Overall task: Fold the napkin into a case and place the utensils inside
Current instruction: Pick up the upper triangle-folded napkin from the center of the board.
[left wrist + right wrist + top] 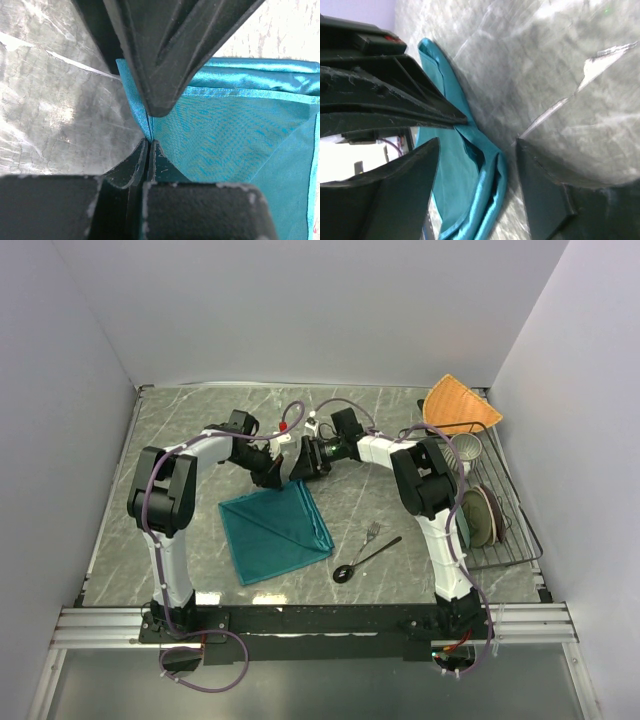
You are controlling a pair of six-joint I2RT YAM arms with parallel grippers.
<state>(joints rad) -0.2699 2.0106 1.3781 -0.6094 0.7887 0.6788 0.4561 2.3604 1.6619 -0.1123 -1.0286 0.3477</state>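
At the centre left of the top view, the teal blue-green cloth napkin (275,530) was found spread on the grey marbled table (180,430). It was already doubled over at least once into a rough four-sided shape. In the left wrist view, layered hems of the napkin (225,130) were shown along the upper right. The left jaws were seen clenched on its edge at the middle of the frame, so the far corner of the cloth was grasped.

Just to the right of that corner, the right jaws were held spread and released. A bunched fold of the napkin (455,175) was seen lying between them in the right wrist view, and nothing was grasped. Whether the cloth was brushed by them could not be told.

Further right, at the lower centre of the top view, the small silver metal fork (373,532) and the slim dark spoon with a round black bowl (370,556) were left close together on the bare table. They lay near the napkin's right edge but apart from it.

The folding was judged to be only partly done. No closed pocket could be made out, so more folds were judged necessary. Both utensils had yet to be picked up and slipped inside.
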